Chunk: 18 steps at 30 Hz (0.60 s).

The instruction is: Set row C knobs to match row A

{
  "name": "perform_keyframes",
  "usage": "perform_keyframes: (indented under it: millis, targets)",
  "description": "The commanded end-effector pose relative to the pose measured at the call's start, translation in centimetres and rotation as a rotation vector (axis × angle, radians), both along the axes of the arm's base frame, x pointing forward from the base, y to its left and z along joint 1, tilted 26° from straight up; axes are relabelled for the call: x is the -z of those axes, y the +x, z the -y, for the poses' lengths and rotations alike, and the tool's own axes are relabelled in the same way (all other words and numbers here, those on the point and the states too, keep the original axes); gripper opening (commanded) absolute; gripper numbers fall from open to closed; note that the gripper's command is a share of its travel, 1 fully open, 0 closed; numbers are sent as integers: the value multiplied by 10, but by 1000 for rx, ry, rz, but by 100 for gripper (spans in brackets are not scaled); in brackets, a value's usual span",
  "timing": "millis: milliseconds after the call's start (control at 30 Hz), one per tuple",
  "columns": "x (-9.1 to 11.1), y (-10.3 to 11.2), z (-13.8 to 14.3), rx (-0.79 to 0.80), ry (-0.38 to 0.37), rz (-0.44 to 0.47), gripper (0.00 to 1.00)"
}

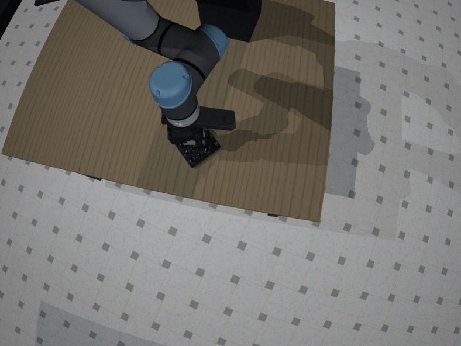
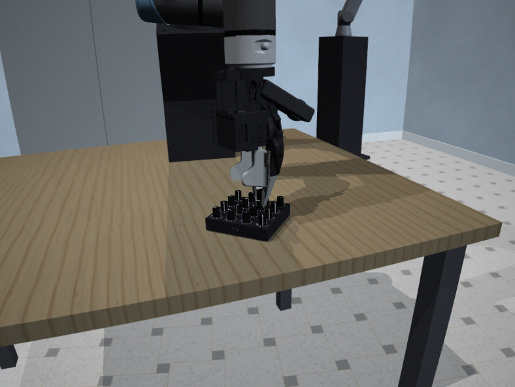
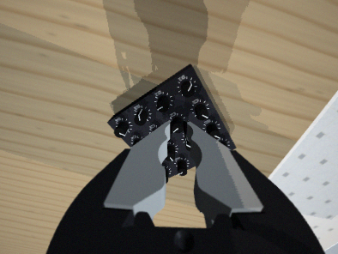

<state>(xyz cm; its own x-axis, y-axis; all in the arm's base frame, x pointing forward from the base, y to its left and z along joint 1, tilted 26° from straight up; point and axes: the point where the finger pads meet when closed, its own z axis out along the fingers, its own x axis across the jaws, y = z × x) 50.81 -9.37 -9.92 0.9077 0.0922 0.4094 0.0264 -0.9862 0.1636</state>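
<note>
A: what's the arm [image 1: 123, 14] look like up close?

B: grey tube links, dark charcoal joint housings, light blue round caps [image 1: 170, 83] with tiny screw dots. Silver wrist ring [image 2: 249, 51], then a boxy black gripper [image 3: 180, 148] body with two pale grey fingers, ridged along the edges.
</note>
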Motion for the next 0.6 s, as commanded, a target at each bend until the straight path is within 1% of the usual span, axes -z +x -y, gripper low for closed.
perform_keyframes:
  millis: [0,567]
  targets:
    - [-1,1,0,69,29,11,4]
    - [-1,1,0,196,88,30,4]
